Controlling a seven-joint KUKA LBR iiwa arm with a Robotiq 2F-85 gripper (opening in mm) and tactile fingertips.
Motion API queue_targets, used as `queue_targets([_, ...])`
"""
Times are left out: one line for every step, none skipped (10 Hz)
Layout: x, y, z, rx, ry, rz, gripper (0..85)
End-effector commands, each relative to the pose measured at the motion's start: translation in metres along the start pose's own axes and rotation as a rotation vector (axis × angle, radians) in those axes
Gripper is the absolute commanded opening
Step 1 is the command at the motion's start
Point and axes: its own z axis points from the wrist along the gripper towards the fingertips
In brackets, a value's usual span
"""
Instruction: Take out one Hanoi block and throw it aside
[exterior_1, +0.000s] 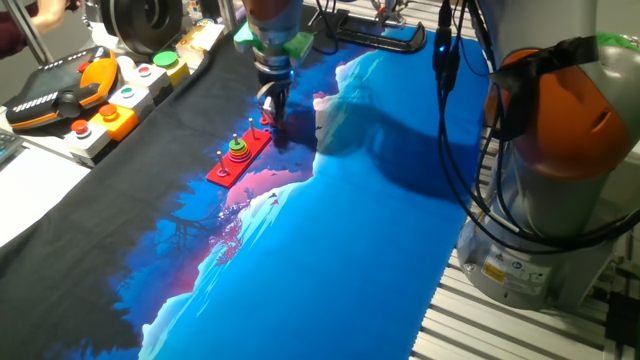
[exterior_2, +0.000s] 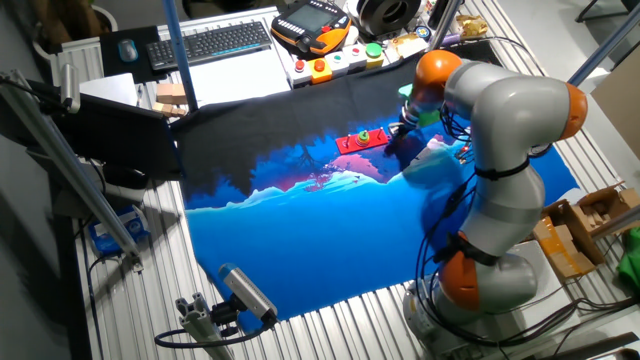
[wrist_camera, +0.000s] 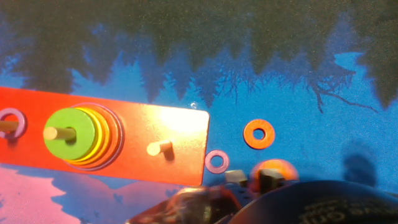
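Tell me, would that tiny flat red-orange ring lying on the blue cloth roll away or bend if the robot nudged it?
The tiny flat red-orange ring lies flat, so a nudge would probably slide it, not roll it. It looks stiff, holding a clean round edge, so bending seems unlikely. Being so thin against the blue printed cloth, it may be fiddly to pinch.

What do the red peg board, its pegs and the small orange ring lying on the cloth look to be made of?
The red peg board looks like painted wood or plastic with a semi-gloss finish: a soft glare patch shows on its flat face. The peg looks like bare pale wood, matte and unpainted. The small orange ring appears flat, evenly coloured and matte, possibly painted wood or plastic; the pictures leave that open.
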Motion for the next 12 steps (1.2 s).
queue_targets([0.000, 0.000, -0.001, 0.000, -0.001, 0.002, 9.7])
queue_targets([-0.001, 0.001, -0.003, 0.002, -0.004, 0.003, 10.7])
queue_targets([-0.003, 0.002, -0.009, 0.005, -0.004, 0.004, 11.0])
queue_targets([-0.005, 0.004, -0.018, 0.006, 0.003, 0.005, 10.7])
queue_targets([-0.007, 0.007, -0.029, 0.009, 0.012, 0.007, 9.7])
queue_targets([-0.009, 0.011, -0.039, 0.008, 0.018, 0.010, 6.3])
queue_targets([-0.012, 0.016, -0.049, 0.008, 0.023, 0.014, 0.7])
queue_targets([-0.015, 0.021, -0.060, 0.008, 0.026, 0.019, 0.7])
queue_targets([-0.017, 0.027, -0.069, 0.008, 0.026, 0.025, 0.7])
queue_targets([-0.020, 0.037, -0.081, 0.007, 0.023, 0.037, 0.7])
queue_targets([-0.022, 0.045, -0.090, 0.008, 0.024, 0.043, 0.7])
queue_targets([-0.025, 0.054, -0.100, 0.011, 0.026, 0.054, 0.7])
